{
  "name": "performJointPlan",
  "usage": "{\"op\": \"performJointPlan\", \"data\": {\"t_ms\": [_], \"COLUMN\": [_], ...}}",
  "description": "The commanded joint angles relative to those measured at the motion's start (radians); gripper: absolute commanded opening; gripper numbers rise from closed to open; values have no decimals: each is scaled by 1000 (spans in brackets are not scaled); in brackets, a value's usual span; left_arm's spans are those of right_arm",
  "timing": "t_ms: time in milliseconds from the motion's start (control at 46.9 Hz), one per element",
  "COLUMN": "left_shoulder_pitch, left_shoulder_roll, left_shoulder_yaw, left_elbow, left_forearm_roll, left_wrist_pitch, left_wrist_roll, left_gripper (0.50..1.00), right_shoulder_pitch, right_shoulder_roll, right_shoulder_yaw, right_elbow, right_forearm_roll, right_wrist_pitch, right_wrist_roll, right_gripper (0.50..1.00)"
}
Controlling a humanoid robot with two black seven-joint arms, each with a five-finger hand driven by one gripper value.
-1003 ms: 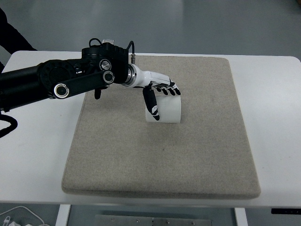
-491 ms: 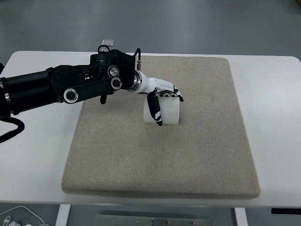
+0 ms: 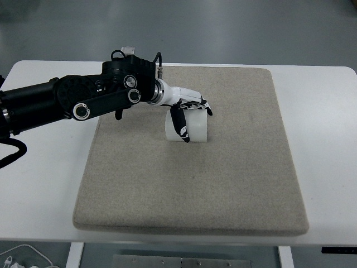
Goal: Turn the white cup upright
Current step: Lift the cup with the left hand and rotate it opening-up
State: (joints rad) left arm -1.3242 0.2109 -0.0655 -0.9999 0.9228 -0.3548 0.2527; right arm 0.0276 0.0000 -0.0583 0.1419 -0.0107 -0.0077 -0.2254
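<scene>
While the left hand (image 3: pixel 187 114) grips the white cup (image 3: pixel 192 128) on the mat (image 3: pixel 223 184), it is lying on its side.

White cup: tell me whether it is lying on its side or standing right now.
Lying on its side. The left hand is wrapped over the white cup on the mat.

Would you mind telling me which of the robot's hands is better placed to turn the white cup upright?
Left. The left hand is already wrapped over the white cup on the beige mat, its thumb down the cup's side. No right arm appears in the top view.
</scene>
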Motion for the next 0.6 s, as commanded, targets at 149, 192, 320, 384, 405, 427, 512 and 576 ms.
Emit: {"op": "performJointPlan", "data": {"t_ms": [149, 192, 320, 384, 405, 427, 512, 576], "left_shoulder_pitch": [0, 0, 0, 0, 2, 5, 8, 17], "left_shoulder_roll": [50, 62, 111, 131, 137, 143, 168, 179], "left_shoulder_yaw": [-112, -122, -128, -128, -128, -128, -145, -177], "left_elbow": [41, 41, 55, 70, 75, 81, 101, 118], "left_forearm_roll": [-47, -67, -171, -232, -249, -266, -337, -378], "left_wrist_pitch": [-15, -16, -18, -21, -23, -26, -44, -58], "left_wrist_roll": [-13, -19, -35, -47, -52, -58, -81, -96], "left_gripper": [533, 533, 533, 533, 533, 533, 533, 531], "right_shoulder_pitch": [0, -2, 0, 0, -2, 0, 0, 0], "right_shoulder_roll": [0, 0, 0, 0, 0, 0, 0, 0], "right_shoulder_yaw": [0, 0, 0, 0, 0, 0, 0, 0], "right_elbow": [-1, -1, -1, 1, 1, 1, 1, 1], "right_forearm_roll": [0, 0, 0, 0, 0, 0, 0, 0], "right_wrist_pitch": [0, 0, 0, 0, 0, 0, 0, 0], "right_wrist_roll": [0, 0, 0, 0, 0, 0, 0, 0], "right_gripper": [930, 930, 930, 930, 930, 930, 930, 930]}}
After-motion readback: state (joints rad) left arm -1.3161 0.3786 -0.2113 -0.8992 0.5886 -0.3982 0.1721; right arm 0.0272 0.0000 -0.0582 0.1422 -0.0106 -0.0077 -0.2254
